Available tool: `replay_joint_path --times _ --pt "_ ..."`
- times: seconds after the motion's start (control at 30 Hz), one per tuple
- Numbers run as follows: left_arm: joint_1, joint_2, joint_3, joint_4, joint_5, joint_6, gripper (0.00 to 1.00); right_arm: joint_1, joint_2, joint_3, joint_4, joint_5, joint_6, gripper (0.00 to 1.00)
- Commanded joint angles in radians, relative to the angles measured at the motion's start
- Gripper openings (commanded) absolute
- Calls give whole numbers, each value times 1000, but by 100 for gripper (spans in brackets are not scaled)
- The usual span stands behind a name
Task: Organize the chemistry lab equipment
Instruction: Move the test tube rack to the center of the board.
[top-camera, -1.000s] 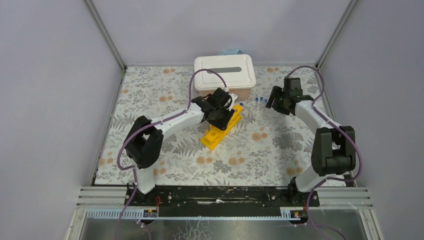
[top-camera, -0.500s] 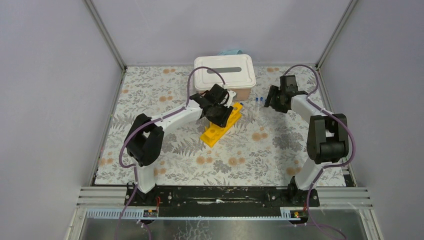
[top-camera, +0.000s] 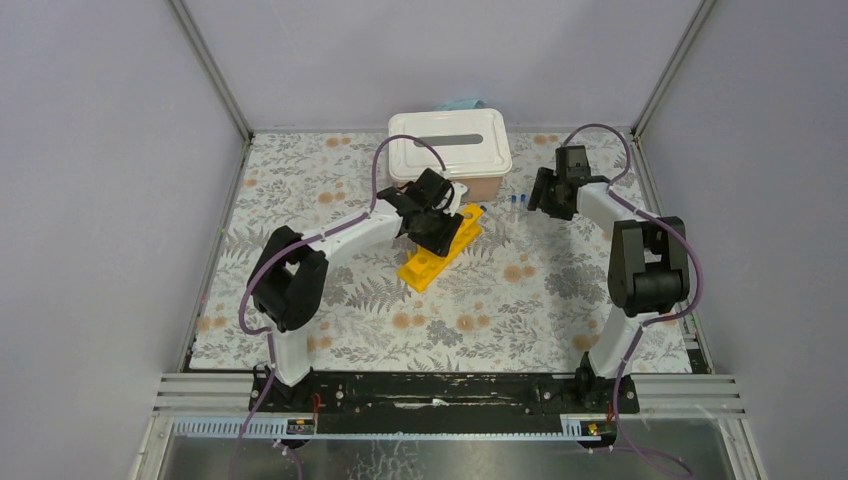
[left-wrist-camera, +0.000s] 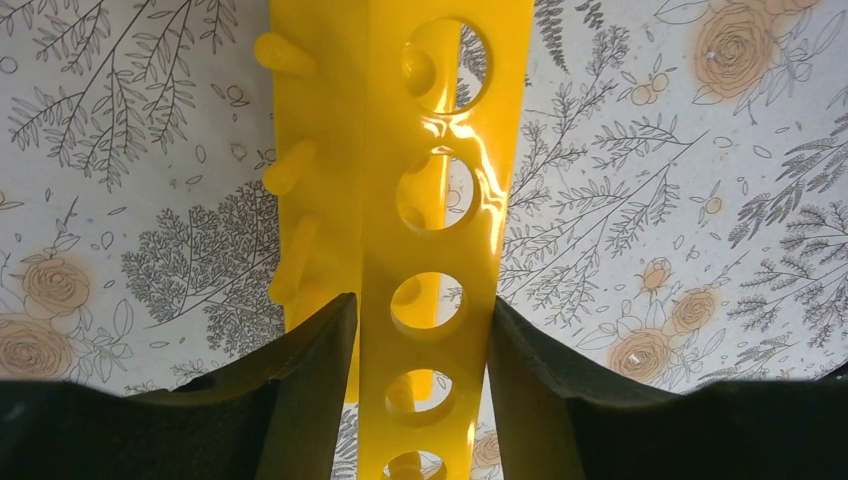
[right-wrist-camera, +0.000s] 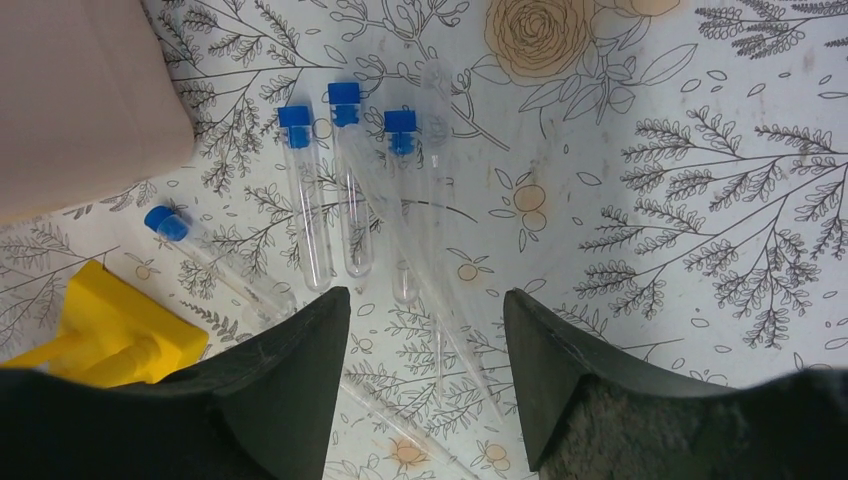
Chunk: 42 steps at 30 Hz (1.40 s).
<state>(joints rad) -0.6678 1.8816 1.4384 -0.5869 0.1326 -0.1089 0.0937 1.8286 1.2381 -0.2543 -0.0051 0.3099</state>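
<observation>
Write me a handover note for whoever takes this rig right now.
Grippers: the left gripper straddles the yellow rack, jaws close against both sides; whether it grips is unclear. The right gripper is open, hovering over the blue-capped tubes, holding nothing.
Things: three of these lie side by side on the table; a fourth tube lies apart, nearer the rack and the box.
Done: nothing racked; the holes in view are empty.
To do: stand the tubes in the rack.

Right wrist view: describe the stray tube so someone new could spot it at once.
Find the white-lidded box at the back; beside it lie four blue-capped tubes. Three lie roughly parallel; the stray tube lies apart, slanted, nearest the yellow rack.
</observation>
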Motion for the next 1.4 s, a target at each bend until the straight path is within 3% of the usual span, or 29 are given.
replay_joint_path --times 0.0,0.27,0.3,0.33,0.37,0.9,1.2,1.37 --pt "15 -11 -8 1 5 12 57 14 20 53 18 37 -28 64" --pt "14 -30 4 2 18 0 61 33 56 68 22 44 -32 61" --pt "14 -33 7 1 19 -1 88 34 58 71 23 45 -33 61" --pt "14 -35 8 1 19 -3 97 35 62 73 22 47 -35 61" --pt "15 -40 10 1 18 -4 99 37 65 76 23 49 -34 60" --pt "15 -124 29 8 -5 -62 99 38 118 94 32 62 -46 51" --pt "14 -246 -17 74 -89 -147 99 38 129 93 40 65 -45 47" --pt "14 -280 -25 87 -113 -168 99 38 131 85 44 61 -43 34"
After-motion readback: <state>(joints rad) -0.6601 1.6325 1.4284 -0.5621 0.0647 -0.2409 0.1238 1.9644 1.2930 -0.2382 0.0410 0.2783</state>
